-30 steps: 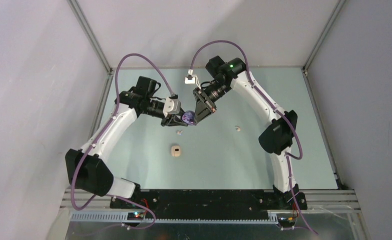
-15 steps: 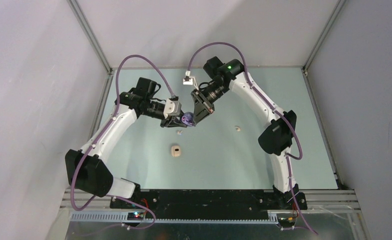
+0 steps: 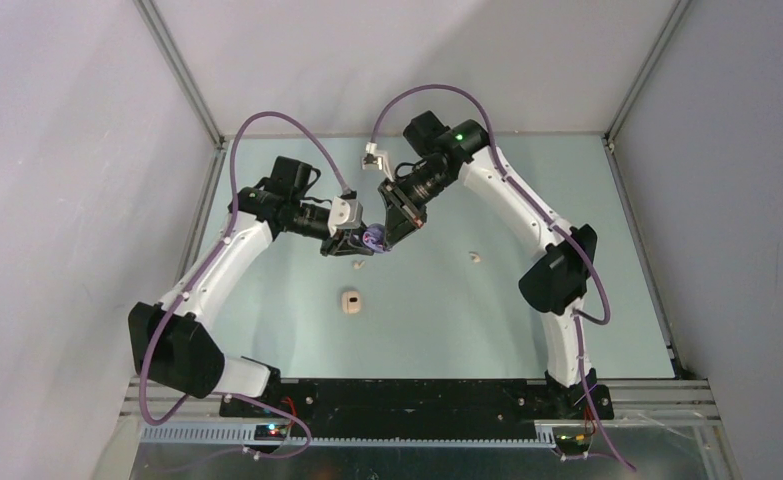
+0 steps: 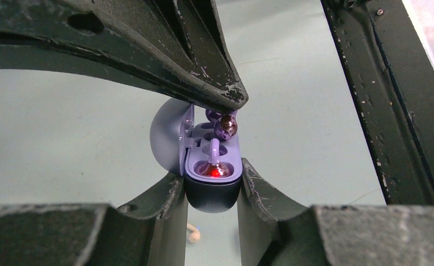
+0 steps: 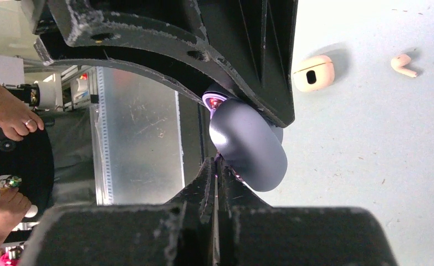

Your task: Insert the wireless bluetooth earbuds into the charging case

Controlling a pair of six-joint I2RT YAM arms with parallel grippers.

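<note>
Nearest the arm bases, a cream charging case (image 3: 349, 301) lies by itself on the pale green worktop (image 3: 447, 320), closed as far as the overhead view shows. Just beyond it a cream earbud (image 3: 359, 265) lies loose, almost under the spot where the two arms meet. A second cream earbud (image 3: 474, 257) lies well off to the right, apart from everything else.

Above the nearer bud, the left arm (image 3: 222, 255) reaches in from the left. The left jaws are clamped on the dark lower body of the lilac charging case (image 4: 212, 191), one finger on each side, and hold it clear of the worktop. Its lid (image 4: 167, 136) is swung open and stands up on the left of the sockets. A lilac earbud (image 4: 214, 158) sits in the near socket, with a red glow at its foot.

The right arm (image 3: 512, 195) comes down from the far right. The right jaws are pinched tight together, and at their tip is a second lilac earbud (image 4: 225, 127), directly over the far socket and close above it. I cannot tell whether it touches the rim. That jaw tip covers part of the far socket from the left wrist camera. From the right wrist camera the rounded back of the lid blocks most of the sockets, but one end with a red glow shows past it.

Past the worktop's edge in that view, a metal sheet (image 5: 137, 144) and a person's hand (image 5: 9, 113) show.
</note>
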